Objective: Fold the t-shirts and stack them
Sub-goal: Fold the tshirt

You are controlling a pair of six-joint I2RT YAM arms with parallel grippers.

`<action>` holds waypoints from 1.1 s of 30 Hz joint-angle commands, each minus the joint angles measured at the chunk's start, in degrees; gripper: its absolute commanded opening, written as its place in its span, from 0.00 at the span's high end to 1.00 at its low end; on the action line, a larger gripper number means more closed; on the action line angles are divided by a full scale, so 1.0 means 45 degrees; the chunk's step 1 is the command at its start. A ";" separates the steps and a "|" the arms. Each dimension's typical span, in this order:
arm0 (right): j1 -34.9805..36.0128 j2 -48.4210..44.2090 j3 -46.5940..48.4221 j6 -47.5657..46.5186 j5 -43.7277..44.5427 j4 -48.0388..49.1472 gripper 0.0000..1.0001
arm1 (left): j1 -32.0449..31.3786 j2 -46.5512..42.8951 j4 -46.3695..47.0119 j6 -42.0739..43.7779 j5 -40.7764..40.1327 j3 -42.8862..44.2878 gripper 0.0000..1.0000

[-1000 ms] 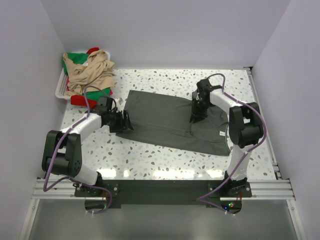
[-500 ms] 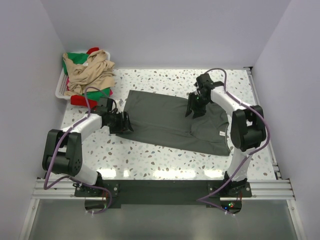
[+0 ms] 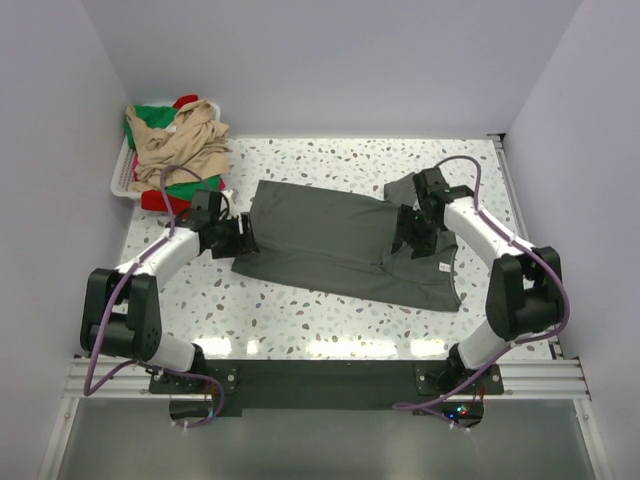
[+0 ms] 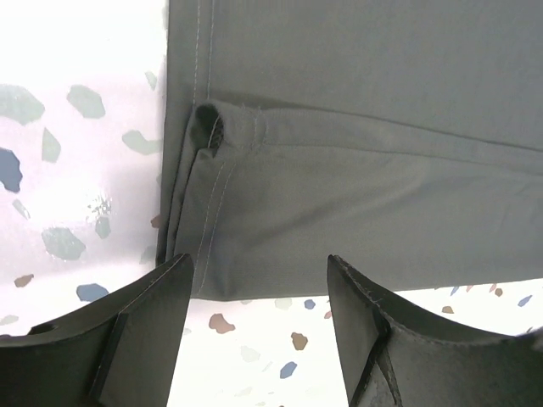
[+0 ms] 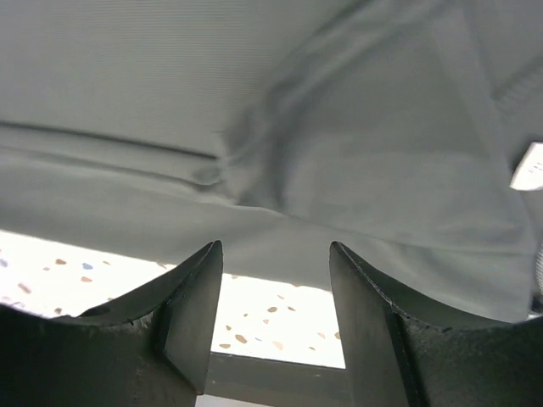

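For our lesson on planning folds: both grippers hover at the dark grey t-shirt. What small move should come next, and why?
Probably lower the left gripper and right gripper and close on the cloth: both are open, the left at an edge and the right over the inner part of the dark grey t-shirt, which lies flat, ungripped.

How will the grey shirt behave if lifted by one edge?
Likely floppy: the grey shirt lies flat with soft creases and a folded-over hem, so a lifted edge would probably drape and sag. Probably light, since the cloth looks thin. Pushed, it would likely bunch rather than slide whole; wrinkles already show beside the neck label.
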 commanded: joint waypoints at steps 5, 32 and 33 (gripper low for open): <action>-0.0367 0.0027 -0.0448 0.0122 0.0410 0.0526 0.43 | 0.0071 0.1037 0.2041 0.0186 0.1275 0.1499 0.31; -0.0386 0.1104 -0.3844 0.0923 0.0567 0.0294 0.43 | -0.0104 0.0181 0.1636 -0.1553 0.1219 -0.2112 0.31; -0.0367 0.0773 -0.3982 0.0981 0.0489 0.0216 0.43 | -0.0182 -0.0188 0.1596 -0.1592 0.1316 -0.2384 0.31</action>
